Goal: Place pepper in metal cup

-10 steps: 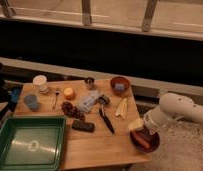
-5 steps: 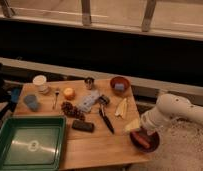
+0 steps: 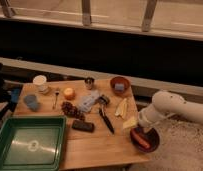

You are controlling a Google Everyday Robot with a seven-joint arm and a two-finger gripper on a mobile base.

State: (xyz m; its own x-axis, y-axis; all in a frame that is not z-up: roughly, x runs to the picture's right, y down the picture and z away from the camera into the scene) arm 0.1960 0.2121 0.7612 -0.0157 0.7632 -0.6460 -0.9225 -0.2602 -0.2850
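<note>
The pepper (image 3: 141,141), long and orange-red, lies in a dark bowl (image 3: 153,145) at the table's front right corner. My gripper (image 3: 140,128) hangs at the end of the white arm (image 3: 167,105), above the bowl's back rim, toward the pepper's far end. It does not touch the pepper yet. The metal cup (image 3: 89,82), small and shiny, stands upright toward the back of the table, well to the left of the gripper.
A green tray (image 3: 30,147) fills the front left. A white cup (image 3: 40,83), a blue-grey cup (image 3: 31,102), an orange fruit (image 3: 69,93), a brown bowl (image 3: 120,85), a black knife (image 3: 106,120), yellow pieces (image 3: 126,114) and a dark bar (image 3: 83,126) lie elsewhere on the table.
The gripper has sunk slightly toward the dark bowl and the pepper. Nothing else on the table has moved.
</note>
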